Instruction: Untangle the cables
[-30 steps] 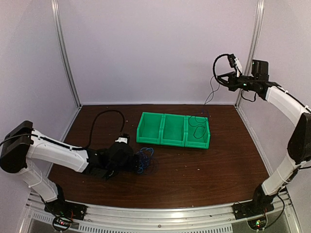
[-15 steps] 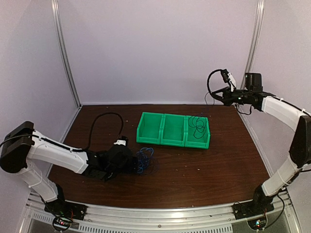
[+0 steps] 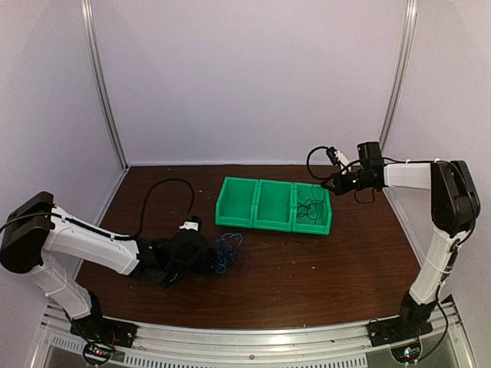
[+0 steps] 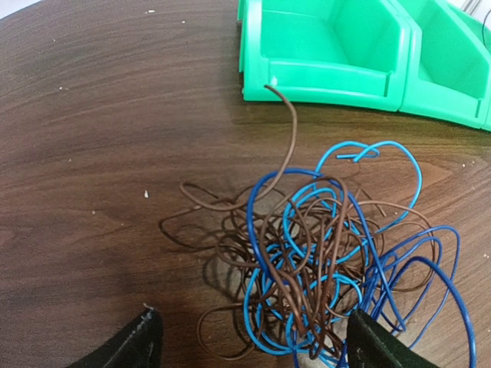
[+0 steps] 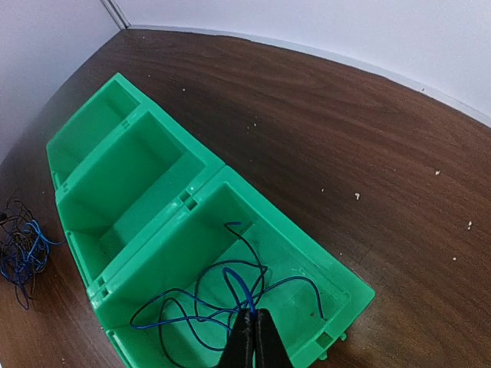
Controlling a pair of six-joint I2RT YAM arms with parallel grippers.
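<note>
Step in hand: depositing one freed blue cable (image 5: 234, 285) into the green bin (image 5: 299, 234) at the row's 3 o'clock end. The right fingers (image 5: 244, 337) are clenched on it. The tangled bunch (image 4: 322, 253) lies on the table (image 4: 92, 115) at the bins' 8 o'clock, between the released left fingers (image 4: 138, 349). Next move: let go over the bin.

Both arms wear glossy white shells: left arm (image 3: 84, 244) lower left, right arm (image 3: 410, 175) far right, each with chunky black joint housings (image 3: 27, 230). A thick black hose (image 3: 157, 185) loops off the left. Left tool (image 3: 205, 257) is black; right tool (image 5: 252, 341) shows slim black fingers. Tiny red and green lights glow at the bases (image 3: 96, 351).
</note>
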